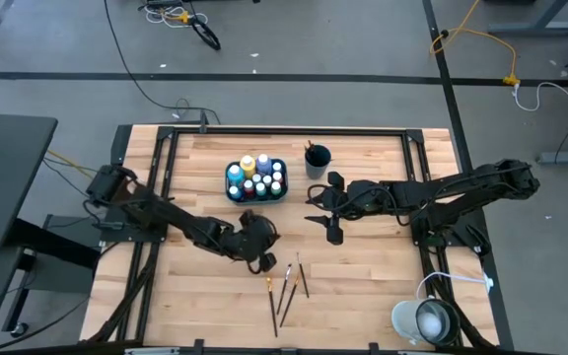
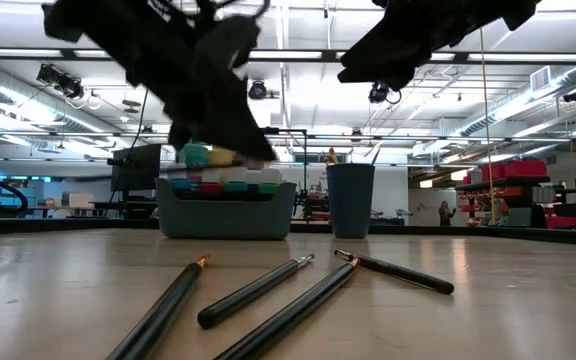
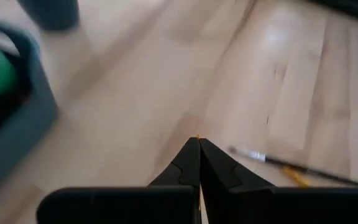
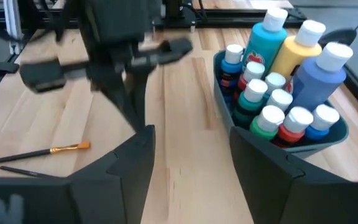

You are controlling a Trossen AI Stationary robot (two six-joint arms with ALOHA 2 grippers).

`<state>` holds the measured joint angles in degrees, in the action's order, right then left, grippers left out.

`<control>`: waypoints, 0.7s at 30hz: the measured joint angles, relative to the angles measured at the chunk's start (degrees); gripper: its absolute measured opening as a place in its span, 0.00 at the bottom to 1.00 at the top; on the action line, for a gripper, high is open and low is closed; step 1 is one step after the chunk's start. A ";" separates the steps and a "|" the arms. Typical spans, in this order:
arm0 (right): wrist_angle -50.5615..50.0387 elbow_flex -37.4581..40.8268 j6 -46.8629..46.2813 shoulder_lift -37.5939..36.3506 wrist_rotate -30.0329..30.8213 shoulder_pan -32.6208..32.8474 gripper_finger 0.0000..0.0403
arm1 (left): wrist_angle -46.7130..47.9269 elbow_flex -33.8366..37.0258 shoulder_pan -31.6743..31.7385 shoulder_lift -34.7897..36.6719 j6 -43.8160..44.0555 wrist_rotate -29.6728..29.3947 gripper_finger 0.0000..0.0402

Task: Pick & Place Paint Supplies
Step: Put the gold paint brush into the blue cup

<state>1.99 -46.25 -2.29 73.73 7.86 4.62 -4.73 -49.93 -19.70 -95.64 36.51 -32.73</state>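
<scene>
Several thin paintbrushes [image 1: 286, 289] lie flat on the wood near the table's front, dark handles and orange ferrules [image 2: 253, 290]. White-capped paint bottles [image 4: 278, 93] stand upright in the teal tray [image 1: 233, 193] at the far middle. The dark blue cup [image 1: 318, 161] stands to the tray's right. My left gripper [image 1: 262, 260] hangs shut above the table, just on the far-left side of the brushes [image 3: 197, 142]. My right gripper [image 1: 323, 211] hovers open to the right of the tray, with nothing between its fingers [image 4: 191, 134]. My left gripper is shut with its fingers slanting down, clear of the table. A thin orange-yellow sliver [image 3: 197, 137] shows at the seam between the fingertips. Whether that is a brush held there I cannot tell.
Black frame rails [image 1: 166, 148] run round the wooden top. A white lamp-like object [image 1: 427, 320] sits at the near right corner. Bare wood lies between the tray and the brushes. One brush [image 3: 291, 169] lies just beyond my left fingertips.
</scene>
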 joint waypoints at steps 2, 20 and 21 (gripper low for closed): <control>-0.32 0.01 -0.17 0.00 0.00 0.00 0.52 | -0.69 0.00 0.00 2.48 -2.99 -1.33 0.00; 27.30 0.01 1.34 10.23 -9.63 1.52 0.48 | -31.82 -0.13 -0.02 13.65 -36.21 1.49 0.00; 30.32 0.01 1.45 11.66 -10.57 1.55 0.48 | -32.19 -0.11 -0.02 13.64 -36.39 1.46 0.00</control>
<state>32.31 -46.24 -0.84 85.39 -2.70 6.18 -36.93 -50.04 -19.73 -82.00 0.11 -31.27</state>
